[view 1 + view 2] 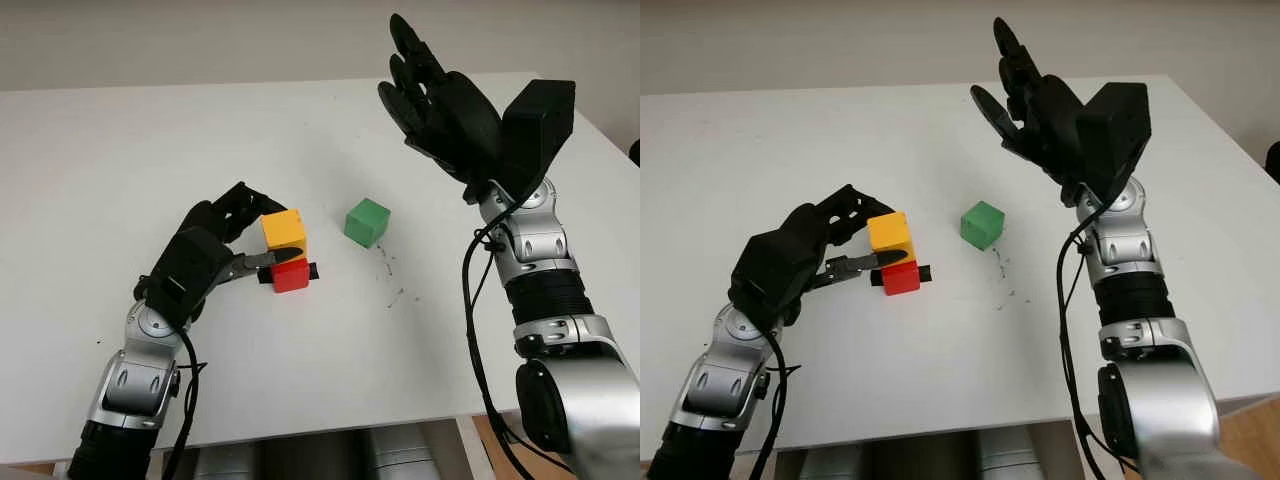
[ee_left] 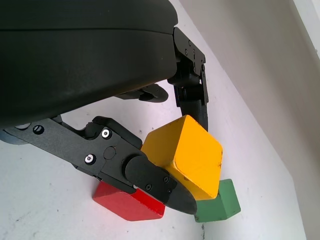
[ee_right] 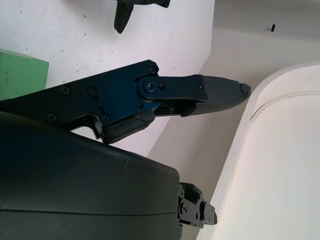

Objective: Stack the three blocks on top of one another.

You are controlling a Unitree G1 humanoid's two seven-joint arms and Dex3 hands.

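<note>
Left hand (image 1: 225,245) clasping the yellow block (image 1: 284,229) to seat it squarely on the red block (image 1: 291,274) — green block (image 1: 367,222) waiting alone nearby on the table (image 1: 120,150) — right hand (image 1: 440,100) raised clear, empty and unclenched.

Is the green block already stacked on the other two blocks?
No, the green block sits alone on the table, apart from the yellow block and red block.
</note>
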